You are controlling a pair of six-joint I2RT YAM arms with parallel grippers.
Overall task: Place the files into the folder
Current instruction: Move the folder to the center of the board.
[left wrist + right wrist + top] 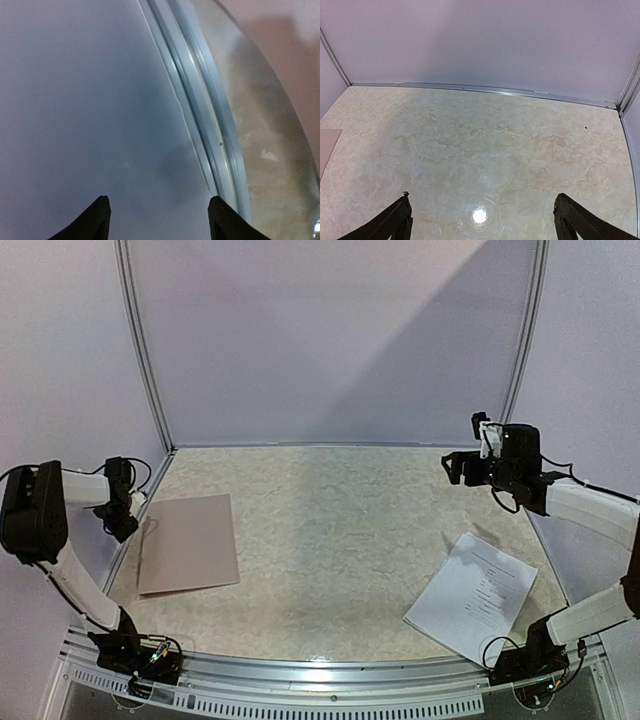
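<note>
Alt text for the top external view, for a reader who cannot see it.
A flat tan folder lies left on the table, printed white files at its near right, well apart. The left gripper and right gripper hang open, empty, at the sides.

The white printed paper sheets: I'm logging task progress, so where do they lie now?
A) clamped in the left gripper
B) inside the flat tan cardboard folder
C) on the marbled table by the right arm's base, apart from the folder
C: the white printed paper sheets lie on the marbled table at its near right, while the flat tan cardboard folder sits far off at the left.
</note>
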